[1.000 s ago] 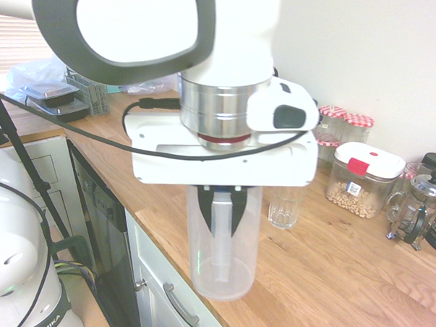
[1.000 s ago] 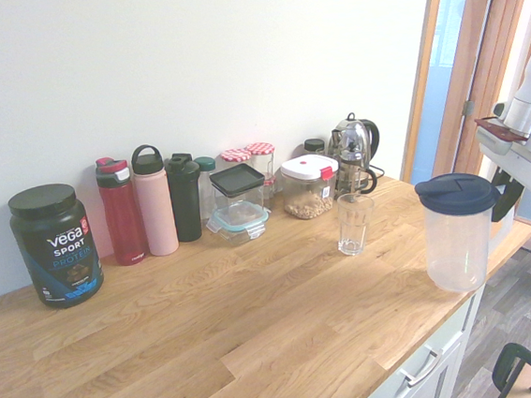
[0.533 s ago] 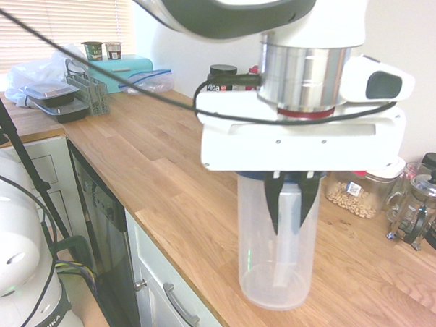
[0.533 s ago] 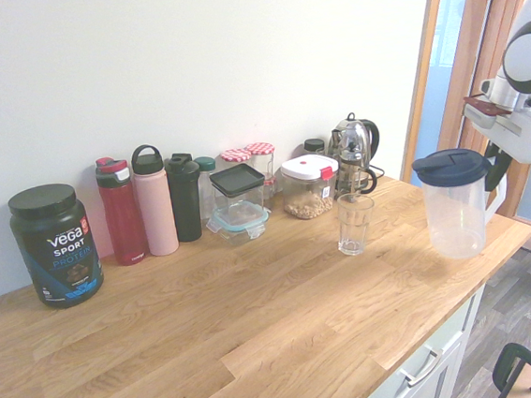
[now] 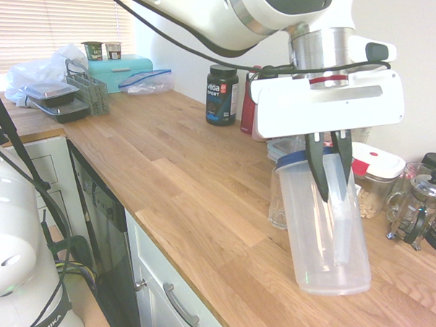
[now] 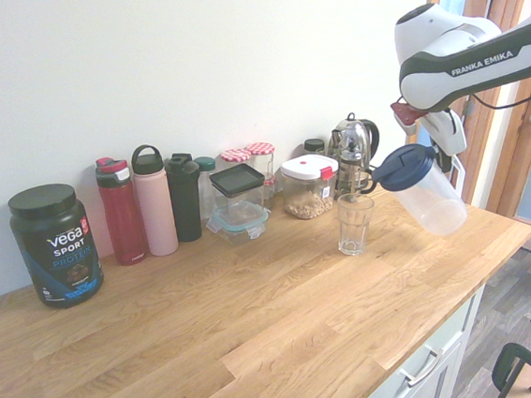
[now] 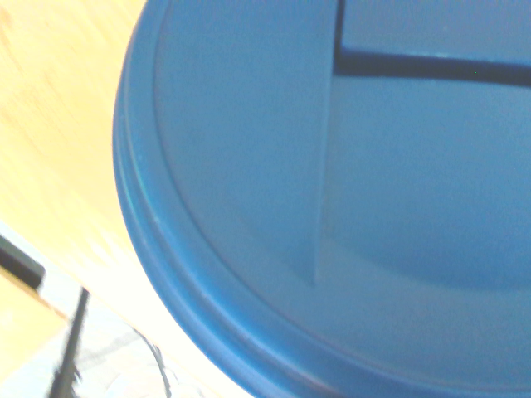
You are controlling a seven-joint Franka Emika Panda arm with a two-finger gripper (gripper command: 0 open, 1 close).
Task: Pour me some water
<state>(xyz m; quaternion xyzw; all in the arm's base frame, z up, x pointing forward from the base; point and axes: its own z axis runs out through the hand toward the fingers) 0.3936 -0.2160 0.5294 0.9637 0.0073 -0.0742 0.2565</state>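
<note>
A clear plastic pitcher with a dark blue lid hangs above the wooden counter, tilted so its lid end leans toward the drinking glass. My gripper is shut on the pitcher's handle from above. In the second exterior view the pitcher is just right of the glass and higher than its rim. The glass stands upright, partly hidden behind the pitcher in the first exterior view. The lid fills the wrist view. No water shows in the pitcher or the glass.
Along the wall stand a Vega tub, red, pink and black bottles, a food container, a white-lidded jar and a French press. The counter's edge runs close on the right.
The pitcher has been lifted off the counter, carried toward the glass and tipped from upright to a slant, lid toward the glass. The glass has not moved.
</note>
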